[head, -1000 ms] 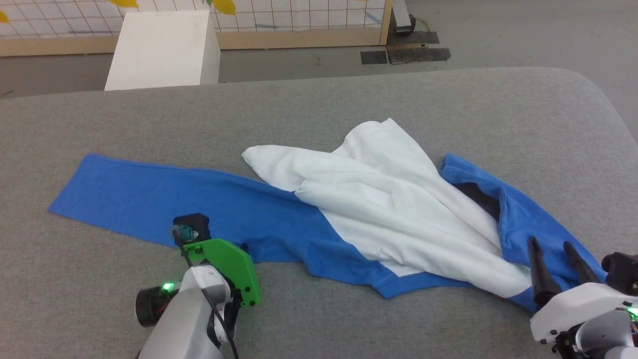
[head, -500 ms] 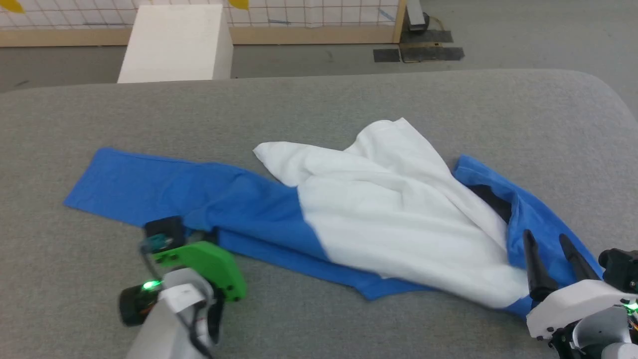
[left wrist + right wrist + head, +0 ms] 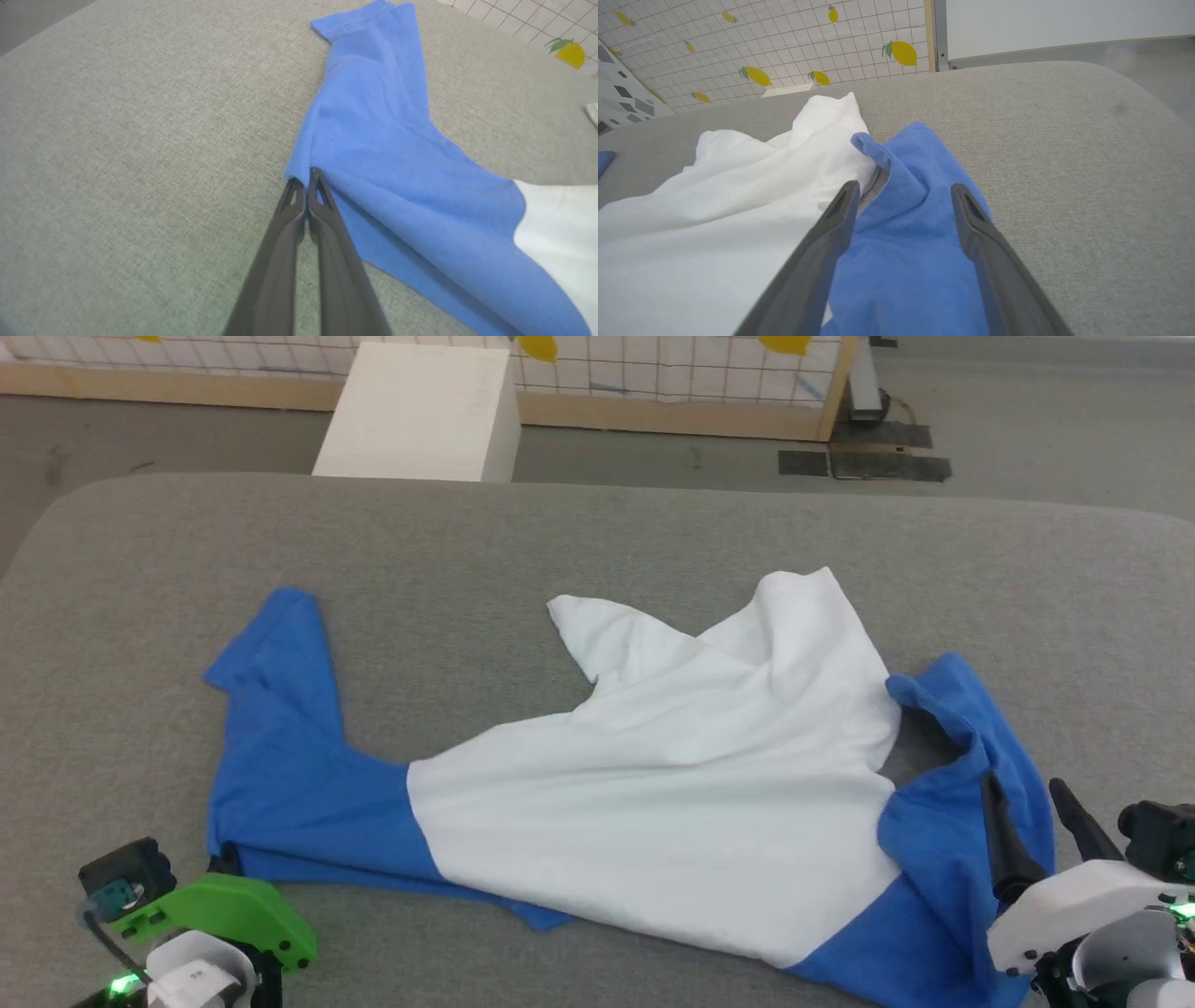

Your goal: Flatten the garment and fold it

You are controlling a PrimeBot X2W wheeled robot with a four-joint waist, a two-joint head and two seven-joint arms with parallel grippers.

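Garment (image 3: 653, 803) now spread wider (body flatter), left gripper (image 3: 306, 179) jaws pinching blue edge, right gripper (image 3: 903, 187) jaws wide.

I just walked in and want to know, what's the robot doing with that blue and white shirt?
The robot is spreading a T-shirt on a grey padded top. Its left gripper is pinched shut on the blue edge at one end. Its right gripper is open over the blue part at the other end. The shirt is rumpled, not flat or folded yet.
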